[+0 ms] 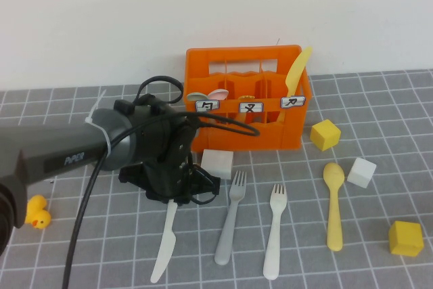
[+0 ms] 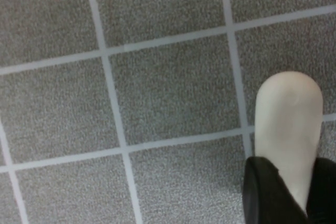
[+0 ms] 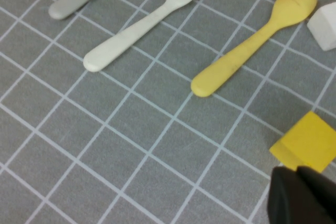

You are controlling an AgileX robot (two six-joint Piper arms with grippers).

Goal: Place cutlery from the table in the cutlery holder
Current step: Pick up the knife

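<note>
On the grey tiled table (image 1: 379,93), the orange cutlery holder (image 1: 245,137) stands at the back with a yellow piece in its right compartment. The left gripper (image 1: 177,193), in front of it, is closing around the white knife (image 1: 164,248)'s handle, blade tip lower. Grey fork (image 1: 230,218), white fork (image 1: 275,231) and yellow spoon (image 1: 333,208) lie alongside; the right gripper (image 3: 302,198) hangs well above the table, fingers shut.

Bright, even light — soft shadows, no glare; left wrist view fairly sharp.

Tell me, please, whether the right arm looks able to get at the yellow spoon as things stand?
Probably yes. The yellow spoon lies flat on the table with bare tiles along its handle, and the right gripper is well above the table. The left gripper is busy at the white knife.
</note>
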